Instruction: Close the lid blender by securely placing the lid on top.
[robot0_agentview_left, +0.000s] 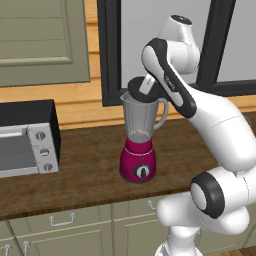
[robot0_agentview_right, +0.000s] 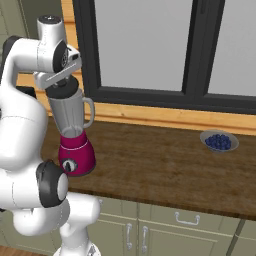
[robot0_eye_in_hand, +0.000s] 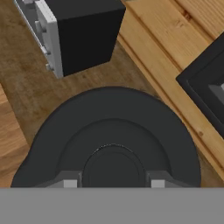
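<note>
Broad dark wooden bench (robot0_agentview_right: 165, 165) against the window wall, mostly bare toward its right end. Silver-and-black toaster oven (robot0_agentview_left: 27, 142) near the left end. Magenta-based blender with tall clear jar (robot0_agentview_left: 140, 145) mid-depth, apart from the front edge. Small grey bowl (robot0_agentview_right: 219, 141) of blue berries by the back edge. Round black disc lid (robot0_eye_in_hand: 111, 144) at the jar's rim, tilted, pinched at its centre knob by the tool (robot0_eye_in_hand: 111, 183).

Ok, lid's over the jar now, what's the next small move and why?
Probably ease the claw straight down a touch, then let go. In the left base view the lid sits at the rim of the blender but looks slightly tilted, and the claw is closed on the lid's centre knob. Pressing it flat should seat it before opening.
</note>
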